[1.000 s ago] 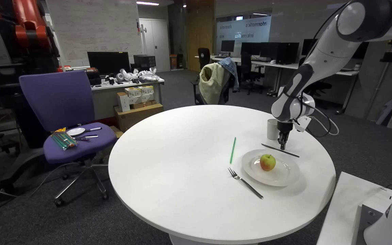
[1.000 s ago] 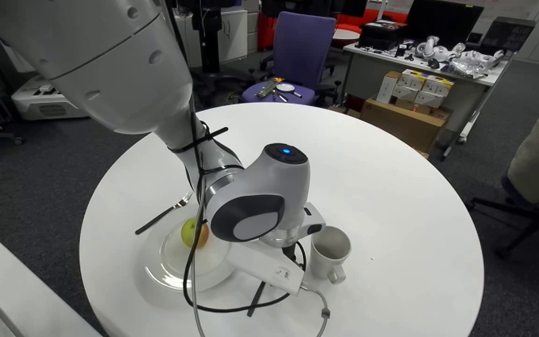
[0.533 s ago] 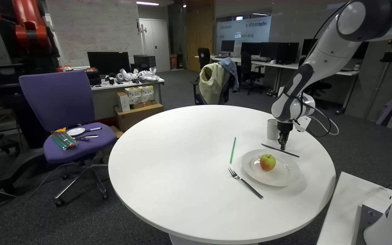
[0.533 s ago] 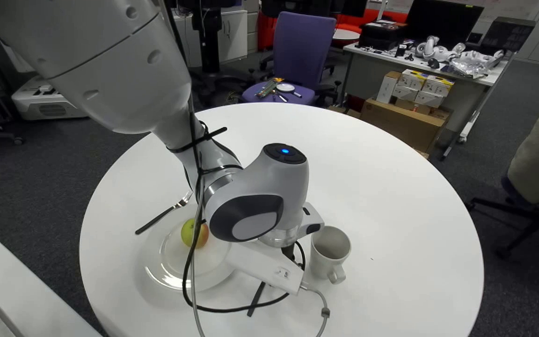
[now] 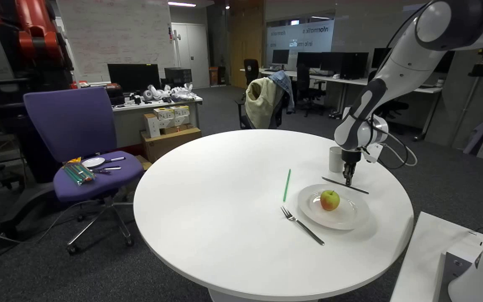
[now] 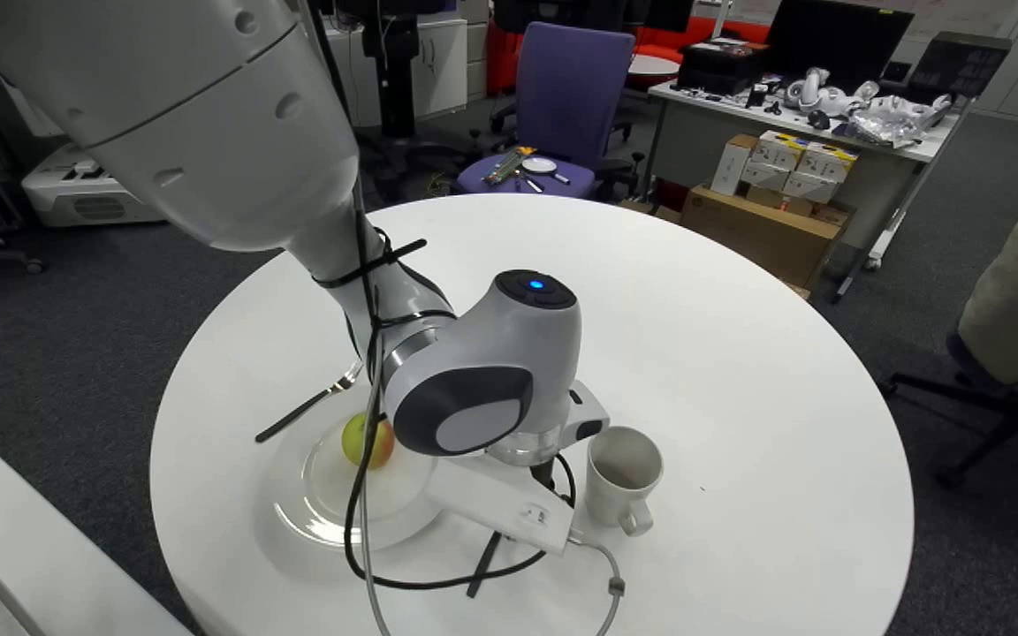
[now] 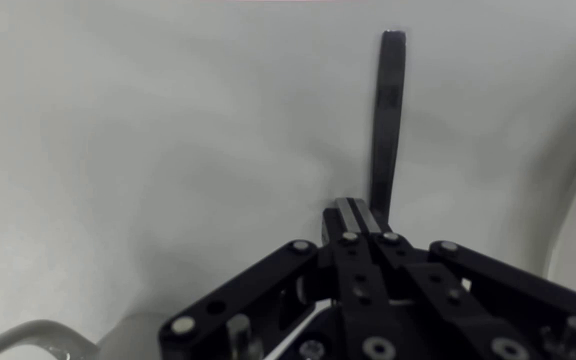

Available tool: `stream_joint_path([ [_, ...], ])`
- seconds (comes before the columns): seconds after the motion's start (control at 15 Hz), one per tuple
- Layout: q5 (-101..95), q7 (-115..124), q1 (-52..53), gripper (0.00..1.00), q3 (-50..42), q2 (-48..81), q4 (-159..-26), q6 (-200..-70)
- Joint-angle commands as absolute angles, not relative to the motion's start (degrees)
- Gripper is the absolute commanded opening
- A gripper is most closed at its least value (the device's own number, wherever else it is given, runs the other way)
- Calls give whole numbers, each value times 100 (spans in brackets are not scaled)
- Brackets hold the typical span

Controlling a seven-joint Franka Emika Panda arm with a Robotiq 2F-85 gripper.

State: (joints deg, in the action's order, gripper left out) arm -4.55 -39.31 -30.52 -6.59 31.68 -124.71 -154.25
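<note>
1. At far left, in an exterior view, a purple chair (image 5: 71,126), fabric-covered, is noted; on its seat a clear bag of green sticks (image 5: 79,173) and a small white disc (image 5: 94,162) are laid.
2. The middle is occupied by a round white table (image 5: 208,201), its top flat and smooth.
3. On it a thin, straight green stick (image 5: 286,185) is laid flat.
4. Beside the stick a slender metal fork (image 5: 304,227) is found, its tines turned toward the stick, its long handle angled away.
5. A round white plate (image 5: 342,220) is set next, glossy, wide-rimmed, with highlights on its surface; an apple (image 5: 330,200), smooth, yellow-green with a red blush, is carried on it.
6. Farther back a pale cylindrical mug (image 5: 335,159) is stood upright, its looped handle (image 6: 638,518) seen in an exterior view.
7. Between mug and plate a dark utensil (image 7: 388,120) is located, flat on the table: narrow, strip-like, faintly glossy, blunt at the end shown in the wrist view.
8. The black gripper (image 7: 352,201) is pointed down just beside this utensil. Its grey pads (image 7: 346,215) are pressed together, with only a fine seam between them; nothing is gripped. In the wrist view the utensil is partly covered by the finger at the right; whether it is touched cannot be told.
9. At far right the arm (image 5: 411,63) is made up of smooth, rounded white shells with dark panels.
</note>
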Motion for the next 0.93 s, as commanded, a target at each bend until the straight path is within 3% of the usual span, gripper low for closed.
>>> stream_joint_path([
  [0.0,-407,-4071,-3038,0,-569,3189,-12757,-15558],
  [0.87,-391,-3991,-2829,0,-515,3106,-12975,-15615],
])
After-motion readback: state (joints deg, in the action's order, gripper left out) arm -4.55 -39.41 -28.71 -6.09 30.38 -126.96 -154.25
